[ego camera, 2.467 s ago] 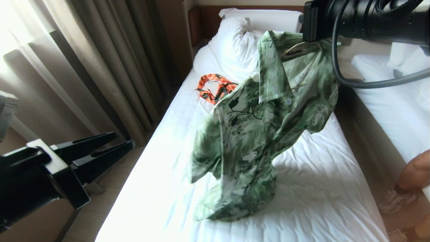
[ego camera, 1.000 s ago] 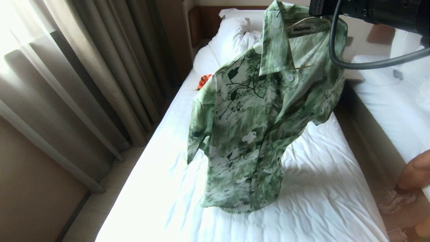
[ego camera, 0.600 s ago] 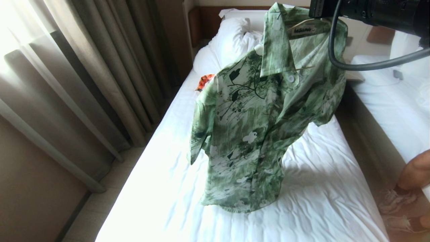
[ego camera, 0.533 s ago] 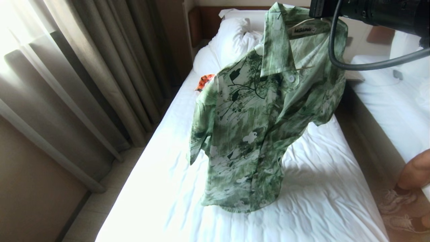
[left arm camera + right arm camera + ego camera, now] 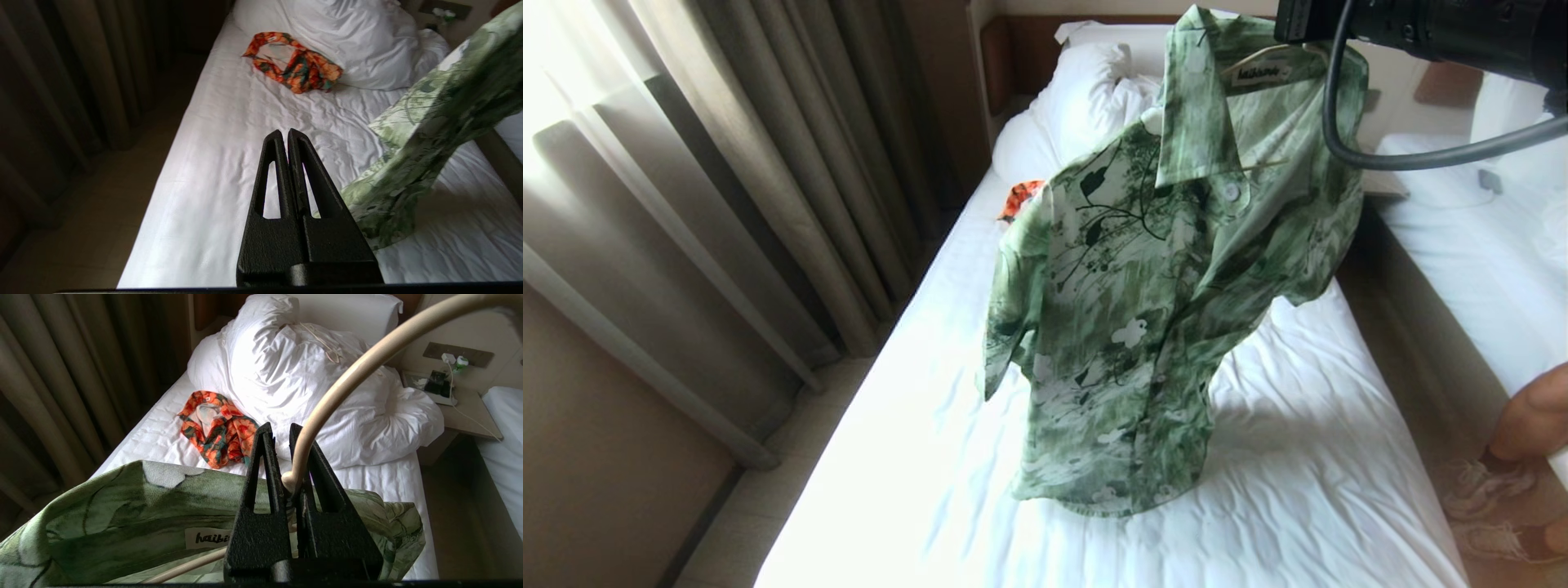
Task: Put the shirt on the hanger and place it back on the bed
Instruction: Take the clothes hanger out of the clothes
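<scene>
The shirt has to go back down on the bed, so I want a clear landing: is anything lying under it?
Nothing visible does. The shirt hangs over bare sheet of the bed; the orange garment lies beyond it, by the pillows.

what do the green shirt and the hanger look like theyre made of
The shirt: thin, light woven fabric, matte print; it drapes in soft folds and light shows through it. The hanger: smooth cream rod with a rounded tip, probably plastic or coated wire; the look leaves that open.

probably a hotel room: twin beds [image 5: 1258, 457], heavy curtains [image 5: 727, 204], shared nightstand [image 5: 461, 412].
</scene>
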Tool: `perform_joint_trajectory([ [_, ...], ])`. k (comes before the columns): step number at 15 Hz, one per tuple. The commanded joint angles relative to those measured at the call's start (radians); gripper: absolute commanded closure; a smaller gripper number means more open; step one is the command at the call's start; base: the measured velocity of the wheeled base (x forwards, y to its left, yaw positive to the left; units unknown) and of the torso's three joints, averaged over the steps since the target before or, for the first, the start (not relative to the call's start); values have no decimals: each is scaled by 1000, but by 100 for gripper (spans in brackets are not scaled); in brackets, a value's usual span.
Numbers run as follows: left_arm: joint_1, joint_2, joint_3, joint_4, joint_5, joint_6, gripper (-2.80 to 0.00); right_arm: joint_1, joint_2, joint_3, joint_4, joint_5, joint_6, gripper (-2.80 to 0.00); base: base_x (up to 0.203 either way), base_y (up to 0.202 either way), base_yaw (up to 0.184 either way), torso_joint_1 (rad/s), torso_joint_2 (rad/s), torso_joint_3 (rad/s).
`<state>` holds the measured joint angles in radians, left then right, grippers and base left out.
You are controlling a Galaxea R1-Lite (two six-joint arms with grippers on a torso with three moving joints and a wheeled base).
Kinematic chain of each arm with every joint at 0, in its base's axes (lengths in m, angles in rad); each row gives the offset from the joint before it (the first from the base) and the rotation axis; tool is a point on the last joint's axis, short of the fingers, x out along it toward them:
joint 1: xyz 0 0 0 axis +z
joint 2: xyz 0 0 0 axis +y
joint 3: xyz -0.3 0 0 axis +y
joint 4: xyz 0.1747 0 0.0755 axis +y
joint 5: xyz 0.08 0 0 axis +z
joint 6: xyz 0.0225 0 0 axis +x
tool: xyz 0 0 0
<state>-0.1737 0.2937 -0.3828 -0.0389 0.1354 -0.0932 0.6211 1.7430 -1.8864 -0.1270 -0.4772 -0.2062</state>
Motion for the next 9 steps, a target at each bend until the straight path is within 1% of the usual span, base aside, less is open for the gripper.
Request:
perform_joint_trajectory([
  [1, -17, 15, -36, 5, -39, 0, 0, 6, 7, 1, 0, -1, 1, 0, 0, 0, 0, 0, 0, 0],
  [3, -23, 78, -120, 80, -145, 0, 0, 30, 39, 1, -2, -1, 14, 0, 0, 0, 0, 0, 0, 0],
  [5, -23, 166, -177, 124, -277, -2, 0, 57, 65, 0, -1, -1, 57, 0, 0, 0, 0, 0, 0, 0],
  [7, -25, 273, -214, 130, -401, -2, 0, 85, 92, 0, -6, -1, 78, 0, 0, 0, 0, 0, 0, 0],
  [9, -27, 380, -227, 104, -534, -8, 0, 114, 121, -5, -8, -1, 113, 0, 0, 0, 0, 0, 0, 0],
])
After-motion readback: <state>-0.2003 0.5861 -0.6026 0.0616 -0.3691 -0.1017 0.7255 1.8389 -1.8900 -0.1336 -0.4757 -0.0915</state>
